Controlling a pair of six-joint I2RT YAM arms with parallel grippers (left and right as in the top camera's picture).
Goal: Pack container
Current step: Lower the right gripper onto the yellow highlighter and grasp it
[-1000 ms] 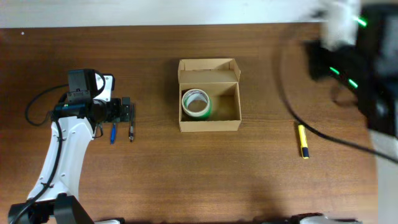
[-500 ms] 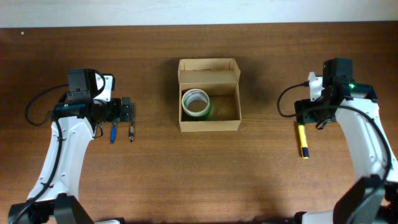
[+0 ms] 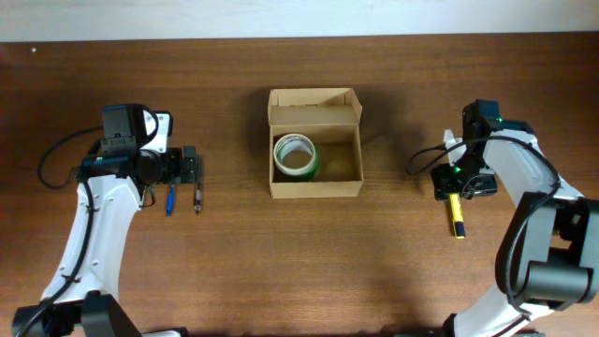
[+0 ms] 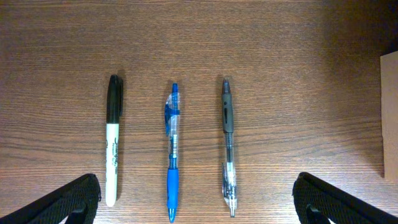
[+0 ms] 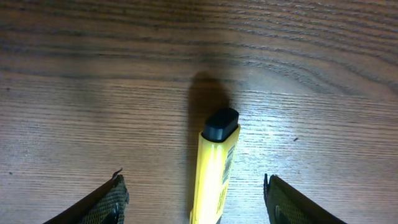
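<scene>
The tan cardboard container (image 3: 340, 183) stands open at the table's middle, flap lid back, with a green-and-white tape roll (image 3: 295, 154) in its left half. My left gripper (image 3: 192, 168) is open above three pens: a black-capped white marker (image 4: 112, 138), a blue pen (image 4: 172, 149) and a grey clear pen (image 4: 228, 144), which lie between its fingers. My right gripper (image 3: 456, 183) is open, low over a yellow highlighter (image 3: 457, 214) with a black cap (image 5: 221, 124); the highlighter (image 5: 214, 174) lies between the fingers, untouched.
The container's edge shows at the right of the left wrist view (image 4: 389, 112). A black cable (image 3: 426, 159) loops left of the right arm. The white wall edge runs along the table's back.
The right arm came in from the back right and lowered its open gripper over the yellow highlighter. The left arm and the pens have not moved.
</scene>
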